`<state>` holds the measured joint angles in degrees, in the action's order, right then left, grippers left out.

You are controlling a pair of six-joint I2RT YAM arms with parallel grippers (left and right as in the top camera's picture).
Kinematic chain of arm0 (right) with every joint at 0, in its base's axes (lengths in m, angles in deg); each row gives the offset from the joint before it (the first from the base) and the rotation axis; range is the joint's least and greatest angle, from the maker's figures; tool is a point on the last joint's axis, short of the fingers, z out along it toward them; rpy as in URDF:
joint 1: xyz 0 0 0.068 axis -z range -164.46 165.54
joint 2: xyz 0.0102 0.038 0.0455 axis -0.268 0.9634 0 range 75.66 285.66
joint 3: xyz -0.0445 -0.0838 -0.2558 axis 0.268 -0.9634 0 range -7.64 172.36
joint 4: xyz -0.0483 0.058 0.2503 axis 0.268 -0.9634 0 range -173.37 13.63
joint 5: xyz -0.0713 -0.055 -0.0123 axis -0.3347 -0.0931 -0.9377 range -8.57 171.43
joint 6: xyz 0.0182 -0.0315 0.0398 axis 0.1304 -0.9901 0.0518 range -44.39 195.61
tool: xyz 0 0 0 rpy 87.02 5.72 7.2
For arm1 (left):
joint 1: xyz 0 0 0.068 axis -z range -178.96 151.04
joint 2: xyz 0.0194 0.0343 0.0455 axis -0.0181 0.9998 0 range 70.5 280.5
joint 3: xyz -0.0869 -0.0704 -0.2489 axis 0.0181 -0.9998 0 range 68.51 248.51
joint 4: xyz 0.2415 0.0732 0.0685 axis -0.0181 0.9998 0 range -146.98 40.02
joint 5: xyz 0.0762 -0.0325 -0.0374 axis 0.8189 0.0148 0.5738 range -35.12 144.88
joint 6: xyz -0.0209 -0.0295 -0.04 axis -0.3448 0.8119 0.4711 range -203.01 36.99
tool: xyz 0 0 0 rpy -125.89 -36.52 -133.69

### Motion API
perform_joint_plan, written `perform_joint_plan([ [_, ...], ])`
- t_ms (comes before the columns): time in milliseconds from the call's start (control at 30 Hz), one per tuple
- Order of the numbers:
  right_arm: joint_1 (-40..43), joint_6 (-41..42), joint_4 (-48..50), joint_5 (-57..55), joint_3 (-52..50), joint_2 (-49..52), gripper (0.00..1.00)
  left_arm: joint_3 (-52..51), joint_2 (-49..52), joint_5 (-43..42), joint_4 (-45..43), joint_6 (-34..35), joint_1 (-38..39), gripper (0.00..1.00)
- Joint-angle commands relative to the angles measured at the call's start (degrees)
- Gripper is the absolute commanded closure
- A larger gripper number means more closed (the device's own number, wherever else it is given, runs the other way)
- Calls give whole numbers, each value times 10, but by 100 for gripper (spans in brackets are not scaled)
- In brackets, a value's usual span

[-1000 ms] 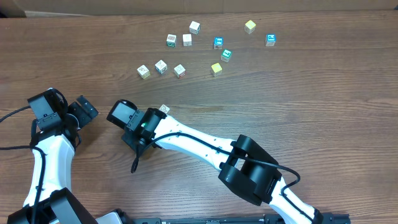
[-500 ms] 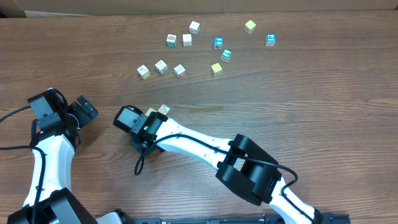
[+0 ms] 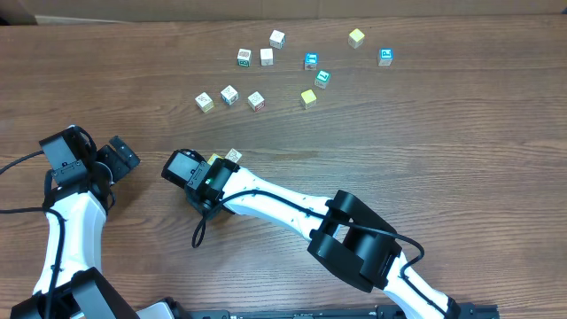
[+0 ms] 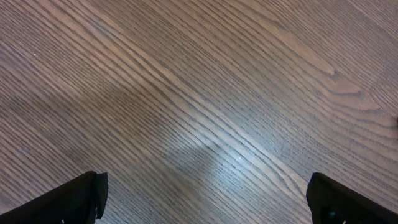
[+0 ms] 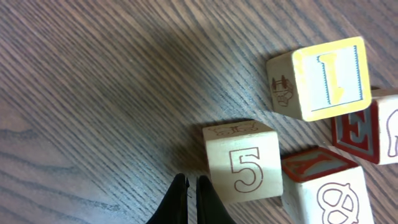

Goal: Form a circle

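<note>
The left arm [image 3: 64, 226] reaches up from the near left corner, and the left hand [image 3: 117, 157] has its fingers spread fully wide. The right arm [image 3: 292, 211] stretches leftward across the front. Its right hand [image 5: 189, 198] is pinched closed, with the fingertips together and empty.

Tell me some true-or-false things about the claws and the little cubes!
The right claw is shut. True.
The left claw holds a cube. False: it is open and empty above the table.
The 5 cube sits beside the right claw. True.
Every cube sits by the right claw. False: many loose cubes lie far from it.
</note>
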<state>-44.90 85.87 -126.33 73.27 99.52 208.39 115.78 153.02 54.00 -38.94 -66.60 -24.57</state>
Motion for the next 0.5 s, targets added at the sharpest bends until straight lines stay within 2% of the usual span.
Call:
perform_joint_plan([
  [0, 2, -3, 6, -15, -3, 2, 96, -1, -9, -2, -1, 5, -2, 0],
  [467, 2, -2, 10, -12, -3, 2, 96, -1, -9, -2, -1, 5, -2, 0],
])
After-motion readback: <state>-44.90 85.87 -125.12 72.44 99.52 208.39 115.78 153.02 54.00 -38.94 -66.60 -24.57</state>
